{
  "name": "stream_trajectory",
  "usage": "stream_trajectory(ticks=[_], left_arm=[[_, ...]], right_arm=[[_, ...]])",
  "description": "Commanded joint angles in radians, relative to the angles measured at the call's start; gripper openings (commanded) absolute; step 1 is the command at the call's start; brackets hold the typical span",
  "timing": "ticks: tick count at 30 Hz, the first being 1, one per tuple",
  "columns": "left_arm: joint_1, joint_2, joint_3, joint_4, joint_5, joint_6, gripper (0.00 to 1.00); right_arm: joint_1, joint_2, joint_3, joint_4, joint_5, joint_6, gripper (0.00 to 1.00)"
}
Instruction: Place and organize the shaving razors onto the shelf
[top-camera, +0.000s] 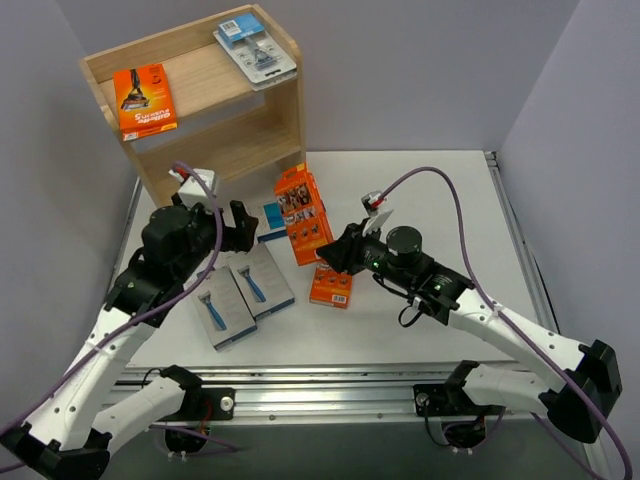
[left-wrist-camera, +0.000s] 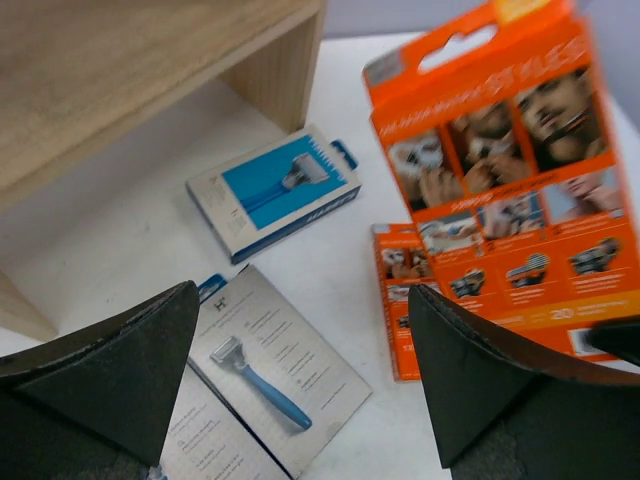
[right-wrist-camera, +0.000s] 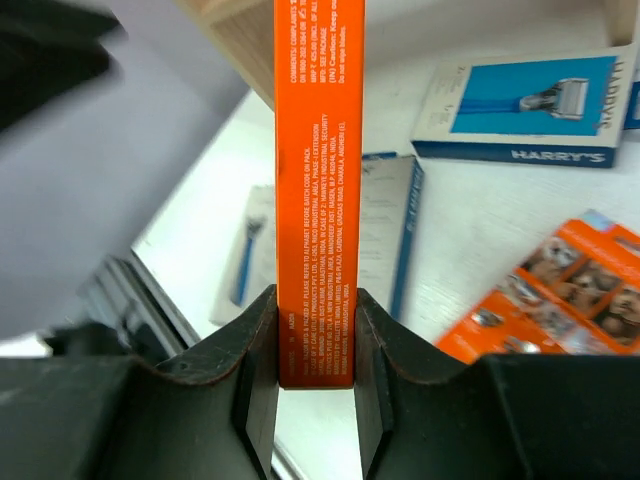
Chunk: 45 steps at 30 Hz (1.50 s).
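Note:
My right gripper (top-camera: 335, 252) is shut on a tall orange razor box (top-camera: 303, 213), held upright above the table by its edge (right-wrist-camera: 318, 190). My left gripper (top-camera: 243, 228) is open and empty, just left of that box (left-wrist-camera: 515, 170). On the table lie two grey-and-blue packs (top-camera: 258, 279) (top-camera: 222, 310), a small blue box (top-camera: 272, 220) and a small orange pack (top-camera: 331, 286). The wooden shelf (top-camera: 285, 110) stands at the back left. Its top holds an orange pack (top-camera: 145, 100) and a clear blister pack (top-camera: 256, 48).
Grey walls close in on the left, back and right. A metal rail (top-camera: 330, 385) runs along the table's near edge, and purple cables (top-camera: 450, 200) loop over both arms.

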<state>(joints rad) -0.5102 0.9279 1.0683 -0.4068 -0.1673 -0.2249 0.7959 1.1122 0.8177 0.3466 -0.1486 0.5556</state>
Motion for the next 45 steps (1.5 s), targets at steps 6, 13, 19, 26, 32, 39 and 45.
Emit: stream_trajectory(ticks=[6,13,19,26,32,39,45], left_arm=[[0.134,-0.164,0.108,0.031,0.449,0.064,0.94],[0.260,-0.208,-0.056,0.181,0.799,-0.127,0.94],[0.317,-0.248,-0.171,0.312,0.940,-0.142,0.94],[0.311,-0.209,-0.015,0.186,0.993,-0.024,0.95],[0.256,-0.164,0.171,-0.033,1.078,0.149,0.95],[0.191,-0.106,0.294,-0.268,1.063,0.291,0.95],[0.154,-0.008,0.364,-0.337,1.072,0.318,1.00]], right_arm=[[-0.072,-0.144,0.074,-0.242,-0.288,-0.385,0.00],[-0.144,-0.230,0.057,-0.133,-0.497,-0.333,0.00],[-0.158,-0.236,0.057,-0.008,-0.710,-0.235,0.00],[-0.162,-0.241,0.083,-0.055,-0.885,-0.252,0.00],[-0.182,-0.249,0.107,-0.299,-0.908,-0.426,0.00],[-0.219,-0.318,0.034,-0.238,-0.999,-0.396,0.00],[-0.222,-0.322,0.023,-0.225,-1.062,-0.396,0.00]])
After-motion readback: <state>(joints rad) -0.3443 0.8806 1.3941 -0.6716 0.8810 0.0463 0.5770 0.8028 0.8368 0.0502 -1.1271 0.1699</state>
